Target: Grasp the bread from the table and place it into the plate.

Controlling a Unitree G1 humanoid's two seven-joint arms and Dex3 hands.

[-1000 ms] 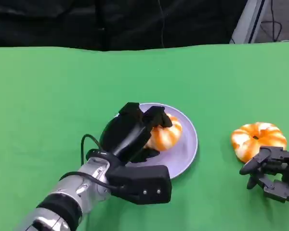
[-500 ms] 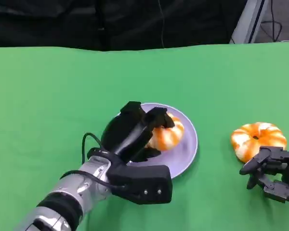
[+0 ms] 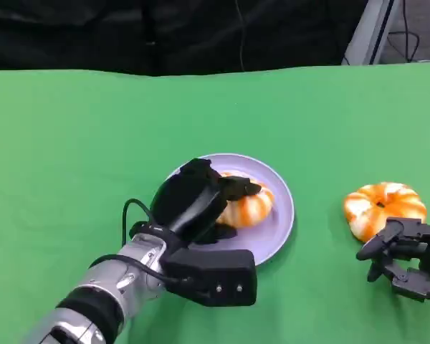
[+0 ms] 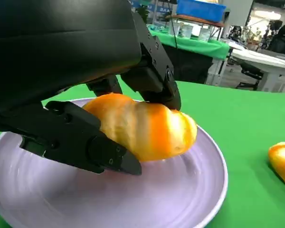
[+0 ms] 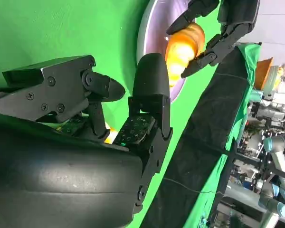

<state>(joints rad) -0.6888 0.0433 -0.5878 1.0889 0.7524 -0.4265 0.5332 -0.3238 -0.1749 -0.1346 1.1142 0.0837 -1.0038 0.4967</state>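
Note:
A lavender plate [image 3: 276, 233] lies at the middle of the green table. An orange, white-striped bread [image 3: 249, 208] rests in it, and my left hand [image 3: 192, 204] is opening around that bread from the near left. In the left wrist view the fingers [image 4: 85, 142] are opening on both sides of the bread [image 4: 149, 128], whose underside touches the plate [image 4: 199, 190]. A second, like bread [image 3: 384, 206] sits on the table to the right. My right hand [image 3: 407, 264] rests just in front of it, fingers loosely apart and holding nothing.
The green cloth [image 3: 93, 136] runs wide to the left and behind the plate. A black backdrop [image 3: 165, 32] stands past the far edge. In the right wrist view my right hand [image 5: 85, 123] faces the plate [image 5: 149, 38] and the bread in it.
My left hand has opened a little to let go of the bread on the plate, fingers still around it. The right hand and the second bread have not moved.

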